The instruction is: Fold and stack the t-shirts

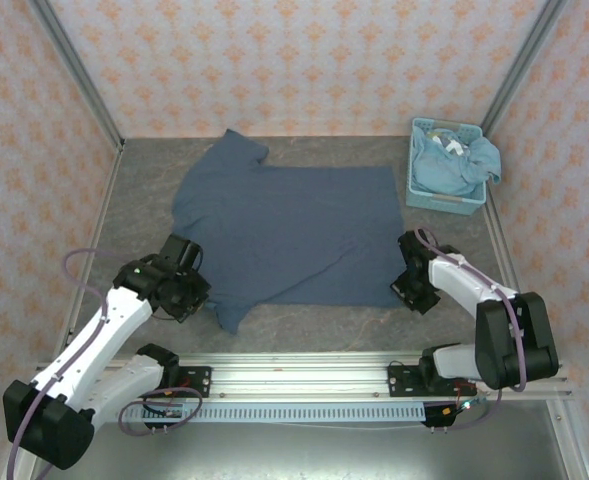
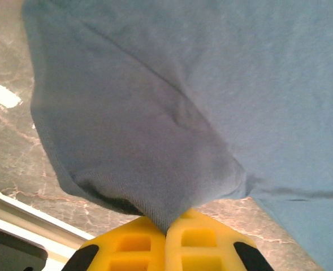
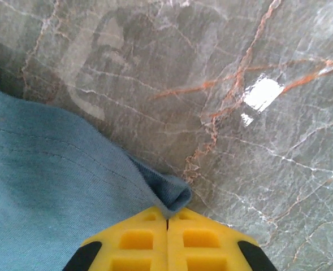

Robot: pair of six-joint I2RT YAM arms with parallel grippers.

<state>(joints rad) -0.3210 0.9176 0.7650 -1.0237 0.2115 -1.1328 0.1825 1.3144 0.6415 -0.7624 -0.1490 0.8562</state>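
1. Left gripper (image 2: 166, 227), jaws shut tight, pinches the dark t-shirt (image 1: 294, 225) by its near sleeve.
2. Right gripper (image 3: 167, 219), likewise closed, nips its hem corner.
3. It lies spread on the table (image 1: 304, 325); lighter t-shirts (image 1: 454, 165) sit in the basket (image 1: 444, 203).

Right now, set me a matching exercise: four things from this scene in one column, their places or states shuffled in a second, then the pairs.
1. dark blue t-shirt
2. light blue basket
3. left hand
4. right hand

A. standing at the far right
B. shut on the shirt's near-right corner
C. spread flat in the middle
D. shut on the shirt by its near sleeve

Pairs: 1-C, 2-A, 3-D, 4-B
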